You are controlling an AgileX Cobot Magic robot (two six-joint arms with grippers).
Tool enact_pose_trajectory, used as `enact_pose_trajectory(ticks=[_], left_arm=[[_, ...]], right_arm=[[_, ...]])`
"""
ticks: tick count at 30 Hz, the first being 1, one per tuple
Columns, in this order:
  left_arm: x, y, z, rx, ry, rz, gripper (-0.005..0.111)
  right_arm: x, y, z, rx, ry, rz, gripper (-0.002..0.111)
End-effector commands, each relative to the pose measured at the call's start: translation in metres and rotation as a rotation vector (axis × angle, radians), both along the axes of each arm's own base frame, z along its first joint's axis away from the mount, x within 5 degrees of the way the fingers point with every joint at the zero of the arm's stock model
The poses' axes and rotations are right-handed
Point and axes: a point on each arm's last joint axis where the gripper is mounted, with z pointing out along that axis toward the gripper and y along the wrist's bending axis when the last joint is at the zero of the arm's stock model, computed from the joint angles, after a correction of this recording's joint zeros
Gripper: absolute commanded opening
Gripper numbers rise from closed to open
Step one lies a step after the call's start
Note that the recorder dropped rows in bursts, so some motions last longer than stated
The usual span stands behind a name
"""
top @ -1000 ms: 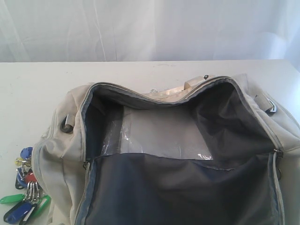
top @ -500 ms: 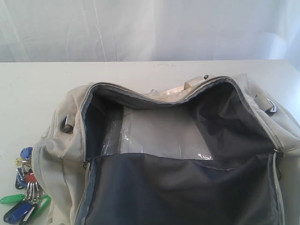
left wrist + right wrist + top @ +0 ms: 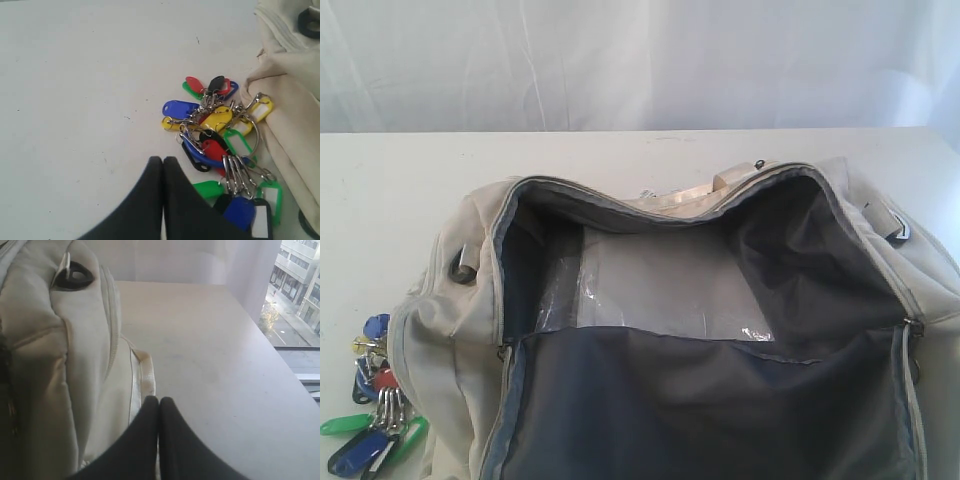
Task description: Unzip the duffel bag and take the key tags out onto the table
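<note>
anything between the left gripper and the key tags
Nothing visible. The left gripper, its fingers shut, hangs right next to the key tags, which lie out on the table beside the duffel bag.

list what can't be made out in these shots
- Exterior view: key tags cut off at the left edge; neither gripper shows.
- Left wrist view: left gripper covers part of the bunch.
- Right wrist view: duffel bag interior hidden by its own wall.
</note>
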Motion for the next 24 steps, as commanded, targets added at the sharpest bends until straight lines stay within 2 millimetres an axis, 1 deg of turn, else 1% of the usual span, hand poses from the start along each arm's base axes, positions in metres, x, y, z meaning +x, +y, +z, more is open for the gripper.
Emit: enact_pose_trajectory(ticks=[1,7,24], left_arm=[[-0.0002,0.0006,-0.0013,-0.007,0.000,0.016,0.000],[-0.0002,0.0006,-0.0013,-0.007,0.000,0.016,0.000],[-0.0002,0.0005,-0.0013,-0.007,0.000,0.013,0.000]], right_arm=[[0.0003,0.0009,0.0013,0.003,-0.024,0.015,0.000],[0.0007,0.0030,0.0013,0.011,-0.025,0.051,0.000],[0.0001,0.0031,-0.0010,0.020,-0.001,0.049,0.000]])
